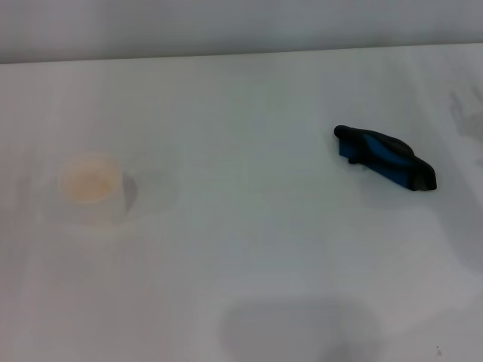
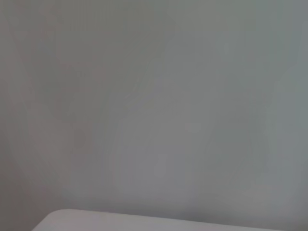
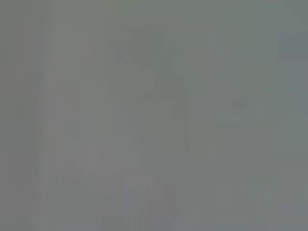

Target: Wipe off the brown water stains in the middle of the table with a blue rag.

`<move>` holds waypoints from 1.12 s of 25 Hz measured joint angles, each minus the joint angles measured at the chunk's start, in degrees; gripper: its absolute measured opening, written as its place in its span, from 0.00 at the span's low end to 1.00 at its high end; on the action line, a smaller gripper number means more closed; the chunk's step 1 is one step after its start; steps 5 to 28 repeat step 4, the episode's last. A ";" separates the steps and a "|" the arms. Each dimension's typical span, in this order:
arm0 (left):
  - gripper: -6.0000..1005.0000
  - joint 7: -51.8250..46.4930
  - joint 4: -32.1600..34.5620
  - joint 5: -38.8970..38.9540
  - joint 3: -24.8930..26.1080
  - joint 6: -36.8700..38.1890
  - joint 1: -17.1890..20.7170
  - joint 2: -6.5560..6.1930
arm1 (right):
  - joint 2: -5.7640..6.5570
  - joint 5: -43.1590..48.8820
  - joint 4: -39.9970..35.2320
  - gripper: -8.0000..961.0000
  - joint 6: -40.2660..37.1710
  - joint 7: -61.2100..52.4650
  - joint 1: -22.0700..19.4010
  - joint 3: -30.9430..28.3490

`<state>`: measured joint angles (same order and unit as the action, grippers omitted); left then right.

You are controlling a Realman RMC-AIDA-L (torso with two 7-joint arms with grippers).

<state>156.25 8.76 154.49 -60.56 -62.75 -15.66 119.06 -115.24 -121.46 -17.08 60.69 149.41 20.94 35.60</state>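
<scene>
One broad, plain white, smooth bench [image 1: 249, 249] fills nearly the whole head view. On it lies one small bright blue soft rag with dark grey-black edging [image 1: 385, 157], bunched into a long lump, resting flat on the bench top. One white paper cup with a pale beige inside [image 1: 91, 185] stands upright well to the robot's left of the rag, apart from it, with bare bench between them.

No brown stains can be made out on the bench between the rag and the cup; the surface there reads as plain white. A soft grey shadow lies on the bench nearer the robot than the rag.

Neither end effector shows in any view, so whether each is released or clenched cannot be told. The left wrist view shows only a blank grey surface with a pale edge [image 2: 144, 221] at one border; the right wrist view is a featureless grey.
</scene>
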 joint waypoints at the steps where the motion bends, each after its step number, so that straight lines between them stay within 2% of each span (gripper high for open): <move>1: 0.87 0.01 -0.05 0.00 0.00 0.01 -0.03 -0.03 | 0.00 0.00 0.00 0.45 0.00 0.00 0.00 0.00; 28: 0.87 0.01 -0.06 0.00 0.00 -0.12 -0.06 -0.05 | -0.04 0.00 0.42 0.45 0.20 0.00 -0.03 0.00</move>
